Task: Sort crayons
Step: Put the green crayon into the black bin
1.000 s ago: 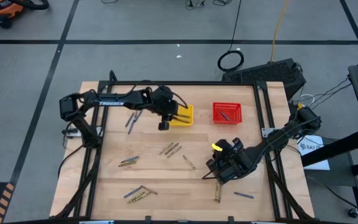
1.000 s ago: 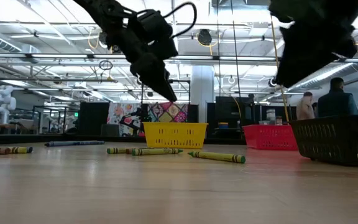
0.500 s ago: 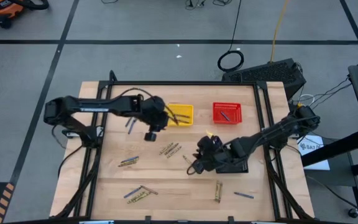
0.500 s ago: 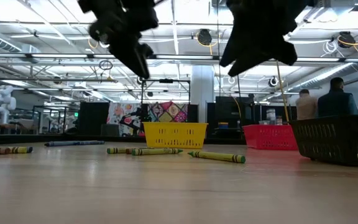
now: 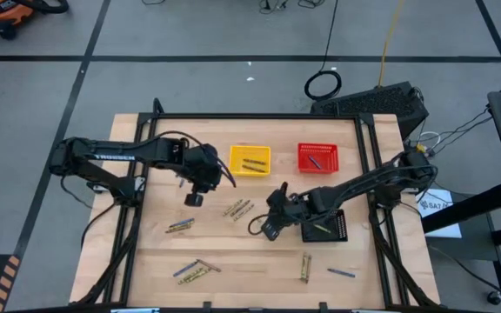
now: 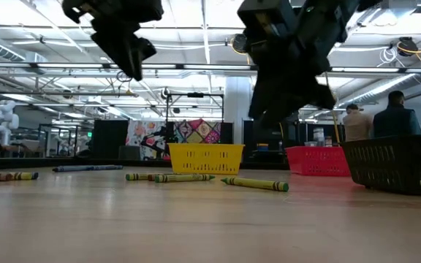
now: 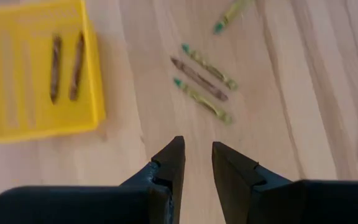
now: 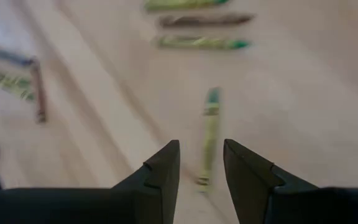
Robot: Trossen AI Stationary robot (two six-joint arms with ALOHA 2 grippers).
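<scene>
Crayons lie loose on the wooden table: three together, a pair, a cluster near the front, a yellow one and a blue one. My left gripper hangs open and empty above bare wood, near-left of the yellow basket, which holds two brown crayons. My right gripper is open and empty. It hovers over a single yellow-green crayon, which lies flat just ahead of its fingertips.
A red basket with a blue crayon stands at the back, right of the yellow one. A black basket sits just right of my right gripper. People stand in the room beyond the table.
My left gripper has left the yellow basket, moving toward the table's left and near edges and rising. My right gripper has swung from the near right, by the black basket, toward the table's left, tipping as it went, and now hangs over the single yellow-green crayon. Both stayed open.
</scene>
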